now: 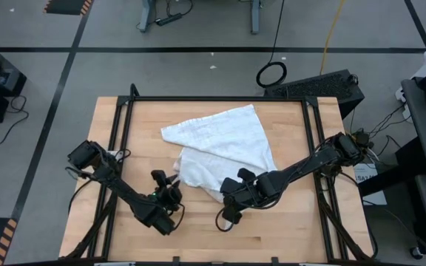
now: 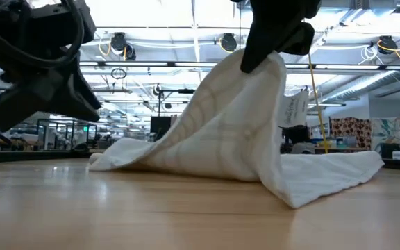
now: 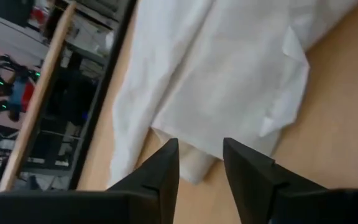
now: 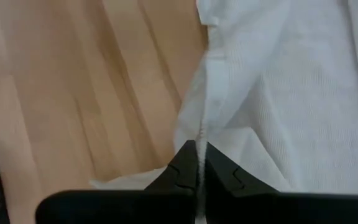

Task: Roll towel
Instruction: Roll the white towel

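The white towel [image 1: 220,140] lies crumpled in the middle of the table, and faint grey check lines show on it in the low view [image 2: 221,125]. My right gripper [image 1: 237,185] is at the towel's near edge and is shut on it, also in its own wrist view [image 4: 197,149]. The held part rises to a peak [image 2: 266,62], while the rest lies on the table. My left gripper [image 1: 167,185] is open, just off the towel's near left corner. In its wrist view [image 3: 199,149] the fingers stand before a folded edge [image 3: 191,165]. My right gripper pinches a bunched fold at the towel's near edge [image 4: 199,134] between its two shut fingers, coming from above. That part is lifted clear of the table, and the cloth slopes down from it on both sides, with the far and side parts [image 2: 325,170] lying on the table.
A black frame [image 1: 124,111] runs along the table's left, far and right sides. Bare wood [image 1: 198,240] lies toward the near edge in front of both grippers. Beyond the table are cables and equipment on the floor.
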You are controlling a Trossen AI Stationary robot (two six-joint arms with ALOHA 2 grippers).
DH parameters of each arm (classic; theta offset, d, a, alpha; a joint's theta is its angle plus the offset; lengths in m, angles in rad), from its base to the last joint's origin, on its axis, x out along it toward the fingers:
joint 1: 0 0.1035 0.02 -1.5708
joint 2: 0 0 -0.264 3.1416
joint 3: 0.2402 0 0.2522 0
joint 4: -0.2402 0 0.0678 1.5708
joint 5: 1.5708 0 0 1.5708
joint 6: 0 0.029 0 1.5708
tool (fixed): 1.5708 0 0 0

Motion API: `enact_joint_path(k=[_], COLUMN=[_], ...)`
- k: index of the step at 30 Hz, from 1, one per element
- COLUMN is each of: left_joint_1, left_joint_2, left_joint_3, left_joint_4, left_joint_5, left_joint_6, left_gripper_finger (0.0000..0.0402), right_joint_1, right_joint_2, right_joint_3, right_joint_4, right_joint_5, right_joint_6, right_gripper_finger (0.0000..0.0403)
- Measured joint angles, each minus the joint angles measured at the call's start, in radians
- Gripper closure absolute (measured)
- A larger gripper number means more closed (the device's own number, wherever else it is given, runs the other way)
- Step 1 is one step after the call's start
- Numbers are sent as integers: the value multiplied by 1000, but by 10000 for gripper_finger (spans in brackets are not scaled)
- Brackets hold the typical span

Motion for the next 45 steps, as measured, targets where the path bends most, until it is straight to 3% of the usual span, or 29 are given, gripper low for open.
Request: enact_joint_path(k=[6,12,25,30,34,40,45], left_joint_1=[-67,-91,91,160,152,114,68], left_joint_2=[0,0,-1,-11,-10,-59,-172], left_joint_3=[-17,-125,-175,-233,-239,-240,-245], left_joint_4=[107,262,513,618,618,590,529], left_joint_5=[74,92,181,337,368,413,585], left_joint_6=[90,267,484,564,575,574,533], left_gripper_finger=[272,272,275,317,383,396,399], right_joint_1=[3,4,3,3,11,22,34], right_joint_2=[0,0,0,0,0,1,1], right_joint_3=[0,0,0,0,0,0,0], right_joint_4=[-14,-22,-25,-44,-46,-49,-35], right_joint_5=[-54,-77,-72,-73,-73,-85,-214], right_joint_6=[11,-8,-75,-94,-97,-97,-78], right_gripper_finger=[403,403,403,403,401,355,294])
